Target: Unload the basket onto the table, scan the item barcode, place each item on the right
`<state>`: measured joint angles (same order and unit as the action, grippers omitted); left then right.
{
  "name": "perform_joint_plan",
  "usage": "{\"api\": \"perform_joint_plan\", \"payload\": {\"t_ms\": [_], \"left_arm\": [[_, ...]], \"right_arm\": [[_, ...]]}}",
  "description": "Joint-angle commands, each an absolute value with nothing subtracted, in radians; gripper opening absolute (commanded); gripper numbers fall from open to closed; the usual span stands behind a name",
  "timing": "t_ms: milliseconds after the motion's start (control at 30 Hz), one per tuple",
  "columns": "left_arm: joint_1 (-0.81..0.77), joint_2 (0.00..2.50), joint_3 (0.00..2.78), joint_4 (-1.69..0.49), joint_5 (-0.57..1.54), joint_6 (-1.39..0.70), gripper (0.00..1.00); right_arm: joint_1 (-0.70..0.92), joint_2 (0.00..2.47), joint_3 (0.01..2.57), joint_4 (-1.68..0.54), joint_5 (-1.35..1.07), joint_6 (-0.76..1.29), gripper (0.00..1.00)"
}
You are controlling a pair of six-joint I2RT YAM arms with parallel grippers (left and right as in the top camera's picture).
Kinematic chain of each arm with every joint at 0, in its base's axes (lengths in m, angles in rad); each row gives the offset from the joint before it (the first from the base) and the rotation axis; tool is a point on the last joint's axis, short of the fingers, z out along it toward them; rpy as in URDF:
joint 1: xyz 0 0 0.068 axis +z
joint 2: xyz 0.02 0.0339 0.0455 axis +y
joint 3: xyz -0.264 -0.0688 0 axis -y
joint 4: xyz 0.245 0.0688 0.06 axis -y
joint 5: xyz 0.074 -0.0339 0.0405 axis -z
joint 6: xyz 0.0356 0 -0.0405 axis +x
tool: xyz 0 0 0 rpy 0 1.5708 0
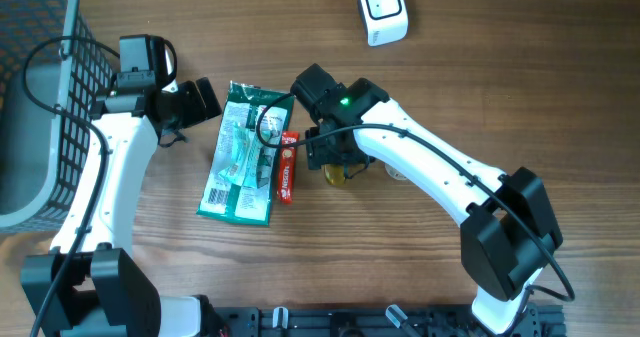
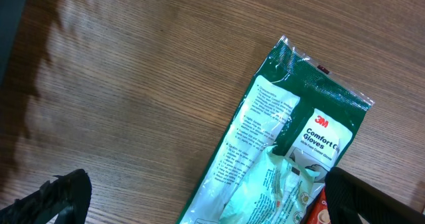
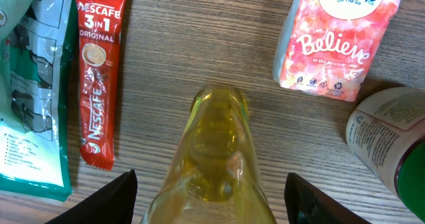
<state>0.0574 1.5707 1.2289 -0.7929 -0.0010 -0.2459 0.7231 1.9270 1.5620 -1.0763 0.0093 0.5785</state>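
Mid-table stands a yellow bottle (image 3: 216,137). It is probably the item chosen for scanning, since the right gripper (image 3: 211,194) straddles it. The jaws stand wide, one finger on either side of the bottle with a gap showing on each, so nothing is gripped yet. A Nescafé stick (image 3: 96,78) and a gloves packet (image 1: 240,157) lie flat to its left. A tissue pack (image 3: 339,38) and a jar (image 3: 388,141) are to its right, apart enough to be taken singly. Further back, the left gripper (image 2: 206,184) hovers fully spread and empty by the packet's far corner. The scanner (image 1: 383,10) waits near the table's far edge.
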Motion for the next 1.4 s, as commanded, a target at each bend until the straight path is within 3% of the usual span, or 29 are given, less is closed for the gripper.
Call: {"api": "perform_joint_plan", "payload": {"t_ms": [0, 167, 533, 600, 700, 833, 900, 1033, 1167, 1367], "left_arm": [[0.06, 1.567, 1.236, -0.793, 0.007, -0.251, 1.0], [0.06, 1.567, 1.236, -0.793, 0.007, -0.251, 1.0], [0.06, 1.567, 1.236, -0.793, 0.007, -0.251, 1.0], [0.06, 1.567, 1.236, -0.793, 0.007, -0.251, 1.0], [0.06, 1.567, 1.236, -0.793, 0.007, -0.251, 1.0], [0.06, 1.567, 1.236, -0.793, 0.007, -0.251, 1.0], [0.06, 1.567, 1.236, -0.793, 0.007, -0.251, 1.0], [0.06, 1.567, 1.236, -0.793, 0.007, -0.251, 1.0], [0.06, 1.567, 1.236, -0.793, 0.007, -0.251, 1.0], [0.06, 1.567, 1.236, -0.793, 0.007, -0.251, 1.0]], "right_arm": [[0.72, 1.937, 1.599, -1.081, 0.039, 0.577, 0.72], [0.72, 1.937, 1.62, -1.097, 0.039, 0.576, 0.74], [0.72, 1.94, 1.586, -1.107, 0.039, 0.586, 0.67], [0.719, 1.94, 1.583, -1.097, 0.039, 0.587, 0.55], [0.719, 1.94, 1.583, -1.096, 0.039, 0.587, 0.51], [0.711, 1.919, 1.597, -1.1, 0.036, 0.586, 0.33], [0.682, 1.858, 1.603, -1.101, -0.002, 0.574, 0.33], [0.556, 1.673, 1.603, -1.088, -0.229, 0.462, 0.29], [0.328, 1.465, 1.602, -1.012, -0.868, 0.22, 0.29], [0.274, 1.409, 1.602, -1.007, -1.248, 0.206, 0.27]]}}
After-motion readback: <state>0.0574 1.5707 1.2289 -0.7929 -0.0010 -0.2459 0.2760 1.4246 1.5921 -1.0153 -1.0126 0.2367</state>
